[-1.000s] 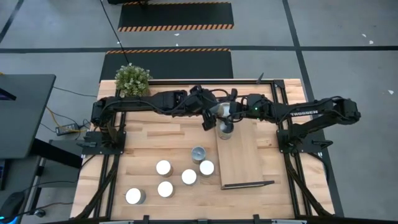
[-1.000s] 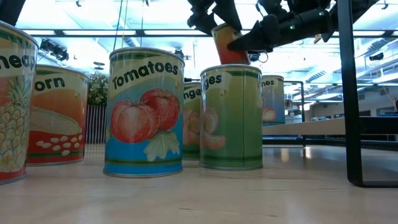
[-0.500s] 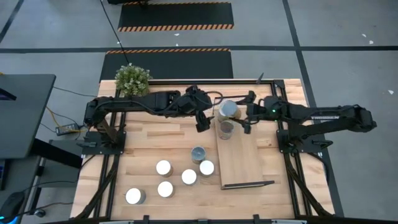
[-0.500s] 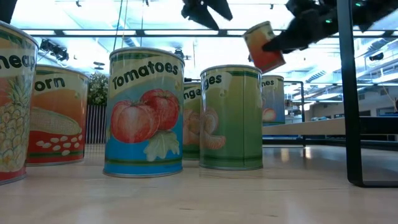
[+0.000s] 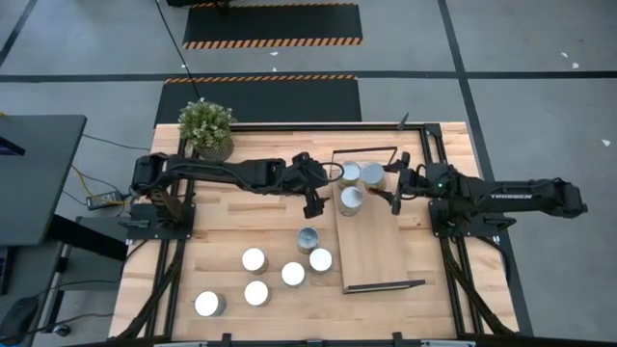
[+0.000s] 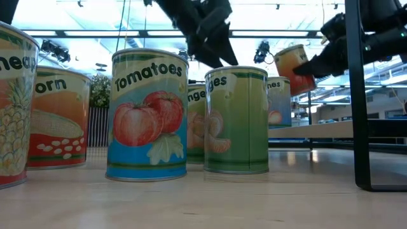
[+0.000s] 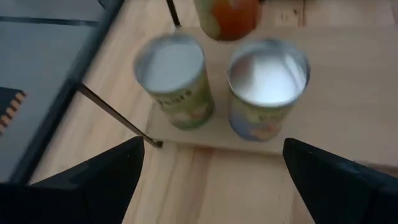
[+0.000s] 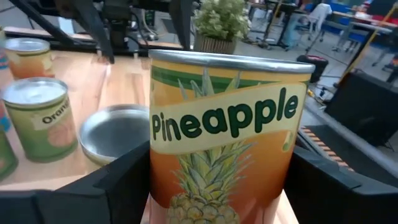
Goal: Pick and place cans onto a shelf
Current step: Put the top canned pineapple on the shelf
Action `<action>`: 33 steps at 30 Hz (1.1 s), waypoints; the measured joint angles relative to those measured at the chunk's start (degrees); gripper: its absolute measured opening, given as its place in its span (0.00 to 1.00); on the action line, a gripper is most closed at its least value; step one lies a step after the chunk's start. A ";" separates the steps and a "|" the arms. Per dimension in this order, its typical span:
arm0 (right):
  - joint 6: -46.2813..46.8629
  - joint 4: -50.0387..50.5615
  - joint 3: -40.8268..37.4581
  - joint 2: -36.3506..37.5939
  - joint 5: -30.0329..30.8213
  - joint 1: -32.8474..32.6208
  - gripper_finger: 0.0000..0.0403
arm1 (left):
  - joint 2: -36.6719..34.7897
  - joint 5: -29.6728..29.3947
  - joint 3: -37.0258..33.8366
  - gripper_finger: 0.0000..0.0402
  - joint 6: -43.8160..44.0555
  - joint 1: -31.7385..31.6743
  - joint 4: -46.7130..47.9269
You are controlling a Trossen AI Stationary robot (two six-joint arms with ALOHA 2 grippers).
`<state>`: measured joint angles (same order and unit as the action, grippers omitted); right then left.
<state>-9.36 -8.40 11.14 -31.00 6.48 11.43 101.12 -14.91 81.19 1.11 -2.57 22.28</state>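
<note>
- My right claw (image 5: 389, 188) is clamped on a pineapple can (image 8: 227, 134), a smooth metal cylinder with a glossy orange-and-green paper label and a ribbed silver rim.
- In the low view that can (image 6: 297, 69) hangs tilted in the air, above the shelf board.
- The shelf (image 5: 371, 241) lies under my right claw: a long, flat, light-wood board with thin black wire frames at its short ends.
- Two cans stand upright on the shelf just beside my right claw, toward the left arm: one with a shiny round top (image 5: 351, 173), another (image 5: 352, 200) a little nearer the board's middle.
- My left claw (image 5: 314, 196) hangs with its dark fingers wide apart, holding nothing, just off the shelf's long edge, those two cans right ahead of it.
- Past my left claw, on the grained butcher-block table (image 5: 222, 217), six more cans stand in a loose cluster, mostly flat silver-white discs from above (image 5: 254, 259).
- One of them (image 5: 308, 238) is greyer on top.
- A tomato can (image 6: 148, 114) fills the low view's foreground.
</note>
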 joint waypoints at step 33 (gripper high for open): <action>7.69 -12.42 -10.74 -6.00 -4.05 7.95 0.80 | 0.00 4.98 -25.43 0.97 -3.81 -5.40 -37.81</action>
<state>-1.67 -20.82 0.40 -37.00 2.43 19.38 101.12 -9.93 55.77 -2.70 -7.97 -15.53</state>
